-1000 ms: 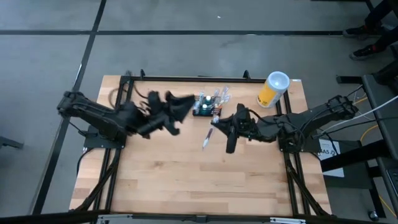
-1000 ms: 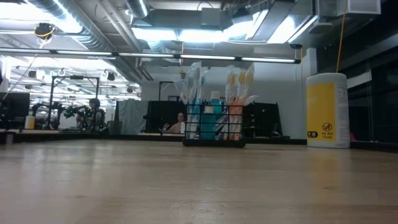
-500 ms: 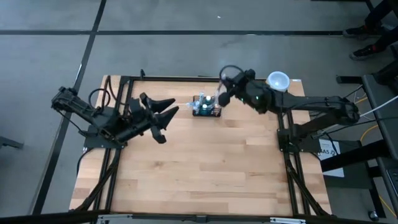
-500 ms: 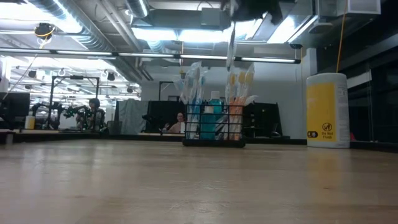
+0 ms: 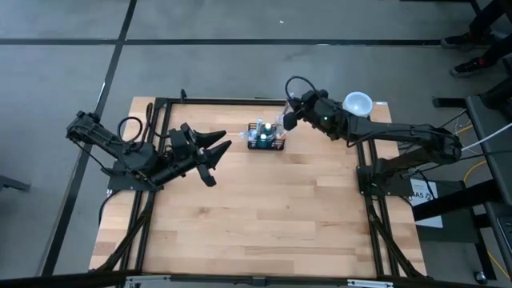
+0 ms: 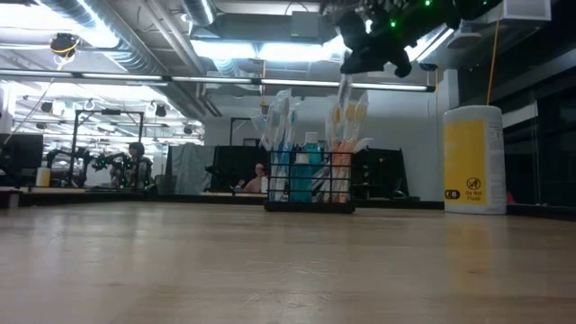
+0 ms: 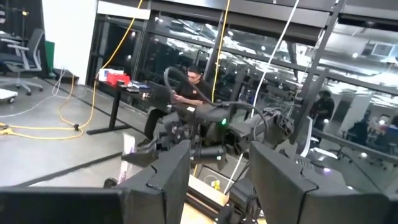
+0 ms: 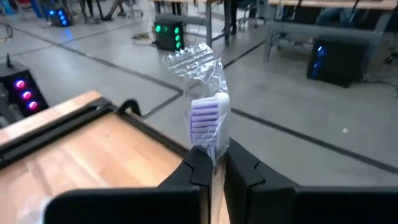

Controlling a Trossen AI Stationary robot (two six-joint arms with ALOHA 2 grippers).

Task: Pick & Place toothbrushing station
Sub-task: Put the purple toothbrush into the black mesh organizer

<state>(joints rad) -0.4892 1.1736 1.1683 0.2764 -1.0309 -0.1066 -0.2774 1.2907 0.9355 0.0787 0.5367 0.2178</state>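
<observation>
The black wire-mesh caddy (image 5: 266, 141) stands on the table near its far edge, with several toothbrushes upright in it (image 6: 310, 184). My right gripper (image 5: 286, 118) hangs above the caddy's right side (image 6: 353, 65), shut on a plastic-wrapped toothbrush with purple bristles (image 8: 208, 115). The brush points down toward the caddy (image 6: 344, 90). My left gripper (image 5: 213, 149) is open and empty, left of the caddy and raised off the table; it also shows in the left wrist view (image 7: 217, 168). My right gripper pinches the toothbrush just behind its bristle head (image 8: 212, 150) between its two fingers. The fingers point nearly level toward the far side, and the brush runs across them, its head sticking up above the fingertips. The brush is lifted clear of the table, its lower end (image 6: 343, 101) level with the tops of the brushes in the caddy.
A yellow canister with a white lid (image 5: 352, 114) stands right of the caddy near the far right corner (image 6: 472, 160). The bare wooden table (image 5: 256, 216) stretches from the caddy to the near edge. People sit in the room beyond the table.
My right gripper has carried the toothbrush from the middle of the table up and toward the far edge, over the caddy, then come down a little above it. My left gripper has drawn back from the caddy toward the table's left edge.
</observation>
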